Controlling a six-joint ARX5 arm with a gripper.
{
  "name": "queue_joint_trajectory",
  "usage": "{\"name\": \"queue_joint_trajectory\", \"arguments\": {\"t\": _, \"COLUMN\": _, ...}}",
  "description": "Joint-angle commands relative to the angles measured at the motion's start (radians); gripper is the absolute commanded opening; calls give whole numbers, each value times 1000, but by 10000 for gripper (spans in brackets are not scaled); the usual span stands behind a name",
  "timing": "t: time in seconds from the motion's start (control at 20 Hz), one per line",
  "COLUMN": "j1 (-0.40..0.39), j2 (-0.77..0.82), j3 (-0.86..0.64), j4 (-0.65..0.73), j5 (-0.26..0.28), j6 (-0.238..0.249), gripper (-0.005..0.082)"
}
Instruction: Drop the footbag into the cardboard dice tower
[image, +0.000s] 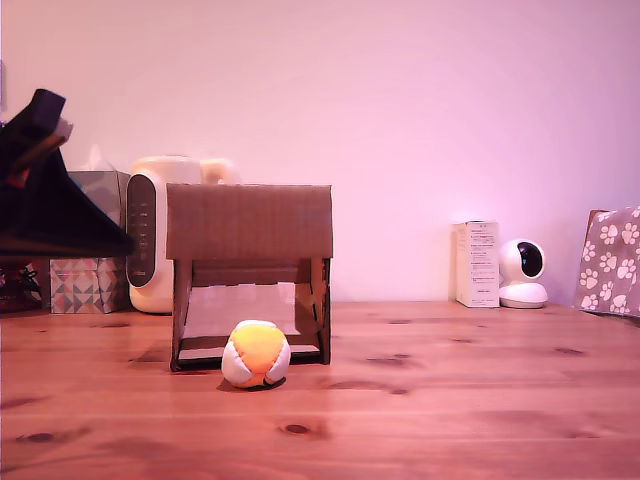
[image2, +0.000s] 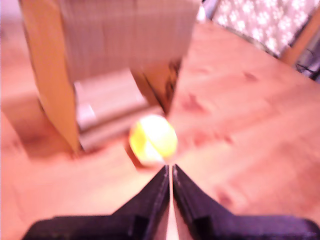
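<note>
The footbag (image: 256, 353), a small ball of orange, yellow and white panels, rests on the wooden table just in front of the cardboard dice tower (image: 250, 222). The tower is a brown corrugated box with two side legs and a lower front opening showing a slanted ramp. In the blurred wrist view, the footbag (image2: 152, 140) lies just beyond my gripper (image2: 170, 171), whose black fingers are pressed almost together with nothing between them. The dice tower (image2: 115, 45) stands behind the ball. My dark arm (image: 45, 195) hangs at the exterior view's left, well apart from the ball.
A white appliance (image: 155, 235) and patterned tissue boxes (image: 88, 283) stand behind the tower at the exterior view's left. A white carton (image: 477, 263), a small white camera (image: 523, 273) and a paw-print box (image: 610, 260) sit at the back right.
</note>
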Motion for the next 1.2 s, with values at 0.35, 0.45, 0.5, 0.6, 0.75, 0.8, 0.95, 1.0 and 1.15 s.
{"name": "queue_joint_trajectory", "arguments": {"t": 0.35, "j1": -72, "j2": 159, "j3": -3, "j4": 211, "j5": -2, "j6": -86, "gripper": -19}}
{"name": "queue_joint_trajectory", "arguments": {"t": 0.45, "j1": -89, "j2": 227, "j3": -2, "j4": 286, "j5": -5, "j6": -93, "gripper": -19}}
{"name": "queue_joint_trajectory", "arguments": {"t": 0.5, "j1": -94, "j2": 260, "j3": 0, "j4": 323, "j5": -6, "j6": -101, "gripper": -19}}
{"name": "queue_joint_trajectory", "arguments": {"t": 0.6, "j1": -101, "j2": 327, "j3": 7, "j4": 391, "j5": -13, "j6": -106, "gripper": -19}}
{"name": "queue_joint_trajectory", "arguments": {"t": 0.75, "j1": -112, "j2": 417, "j3": 33, "j4": 450, "j5": -30, "j6": -109, "gripper": -19}}
{"name": "queue_joint_trajectory", "arguments": {"t": 0.8, "j1": -115, "j2": 443, "j3": 49, "j4": 451, "j5": -32, "j6": -109, "gripper": -19}}
{"name": "queue_joint_trajectory", "arguments": {"t": 0.95, "j1": -115, "j2": 516, "j3": 108, "j4": 448, "j5": -43, "j6": -109, "gripper": 40}}
{"name": "queue_joint_trajectory", "arguments": {"t": 1.0, "j1": -115, "j2": 537, "j3": 126, "j4": 446, "j5": -44, "j6": -109, "gripper": 171}}
{"name": "queue_joint_trajectory", "arguments": {"t": 1.15, "j1": -115, "j2": 586, "j3": 154, "j4": 439, "j5": -84, "j6": -109, "gripper": 812}}
